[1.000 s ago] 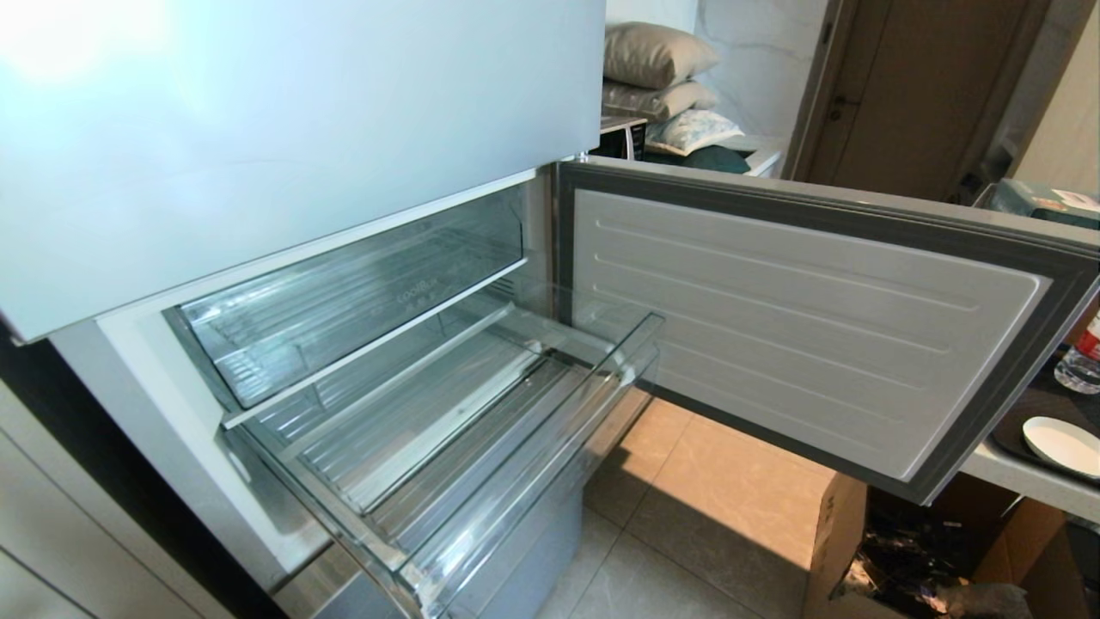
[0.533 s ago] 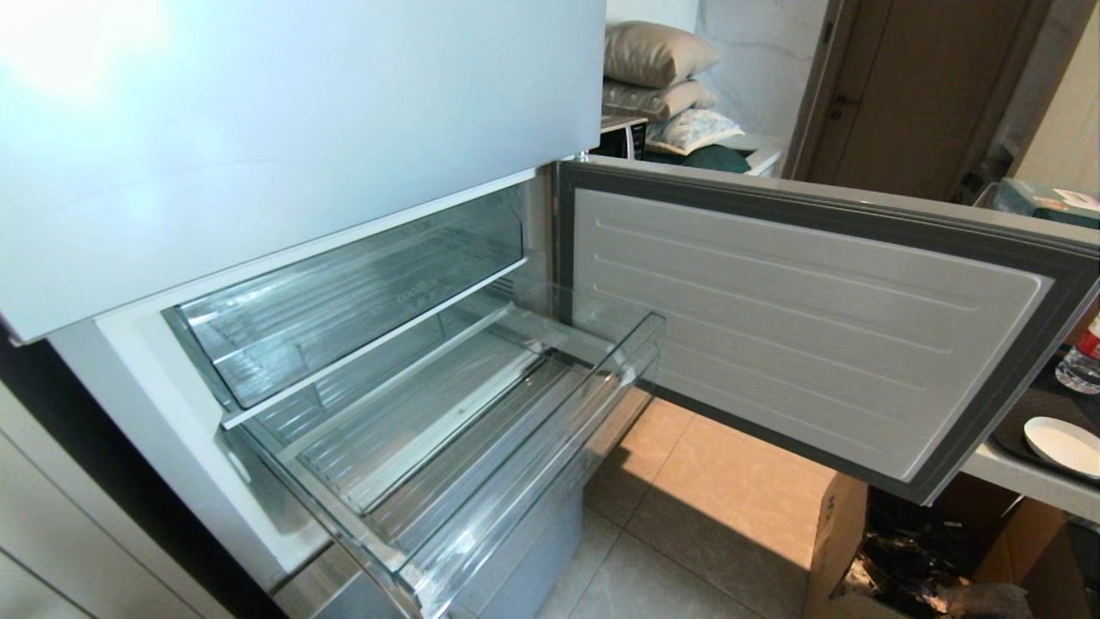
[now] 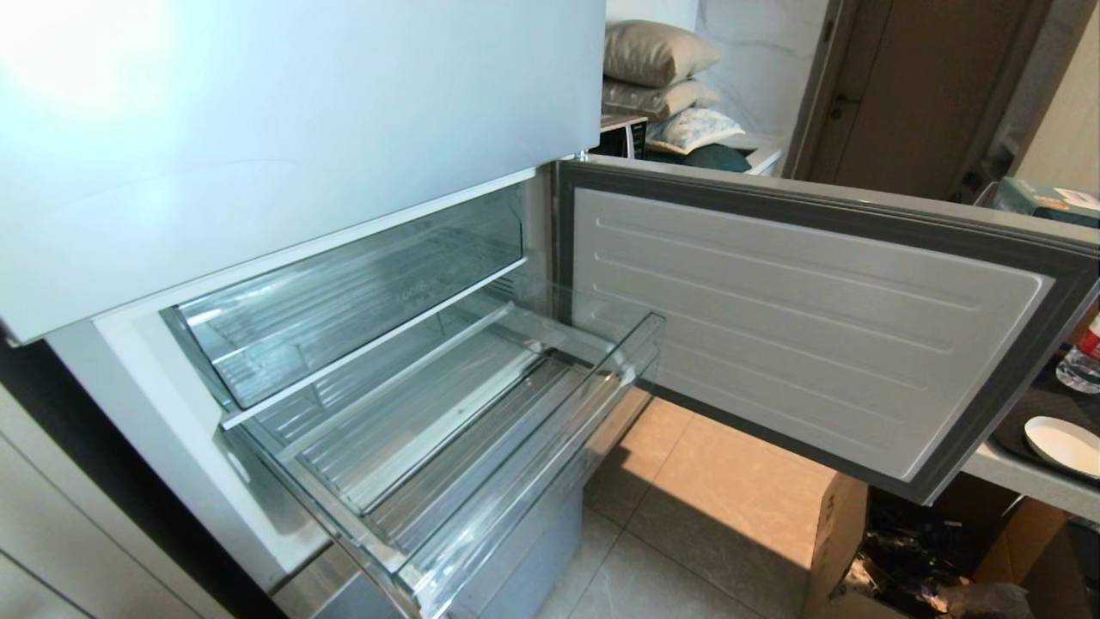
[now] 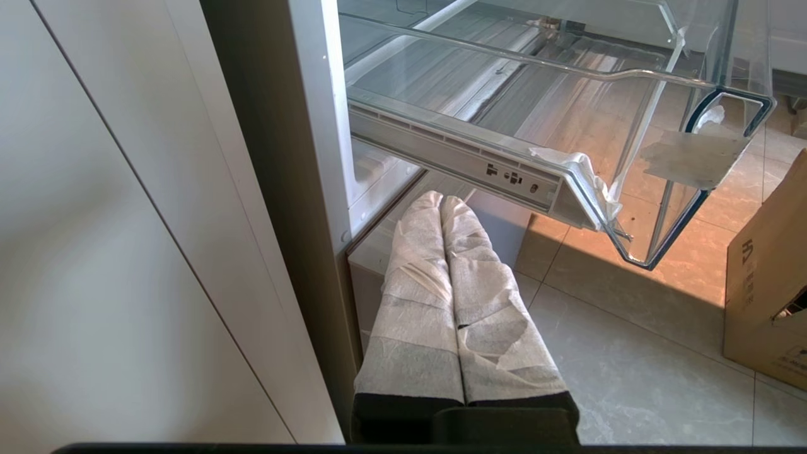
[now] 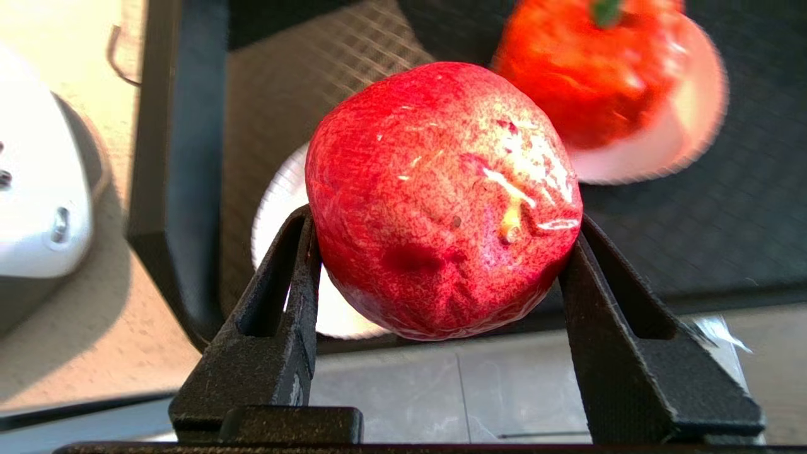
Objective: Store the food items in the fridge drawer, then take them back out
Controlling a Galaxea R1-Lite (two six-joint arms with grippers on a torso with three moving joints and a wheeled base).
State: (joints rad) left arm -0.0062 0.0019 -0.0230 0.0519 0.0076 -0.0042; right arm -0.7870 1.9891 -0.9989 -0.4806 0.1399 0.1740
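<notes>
Between the right gripper's (image 5: 441, 252) black jaws, a round, dimpled red fruit (image 5: 441, 202) was clamped at its widest girth; a light, yielding body was judged.

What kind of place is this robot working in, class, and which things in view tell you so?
Probably a home kitchen area: an open fridge with a pulled-out clear fridge drawer, a white plate on a counter beside it, and stacked pillows in a room behind.

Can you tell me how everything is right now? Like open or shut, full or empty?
fridge door: swung open.
fridge drawer: pulled out, empty.
red fruit: gripped in the right pincer.
second fruit: resting on a white plate.
left pincer: shut, empty, parked below the drawer.
</notes>
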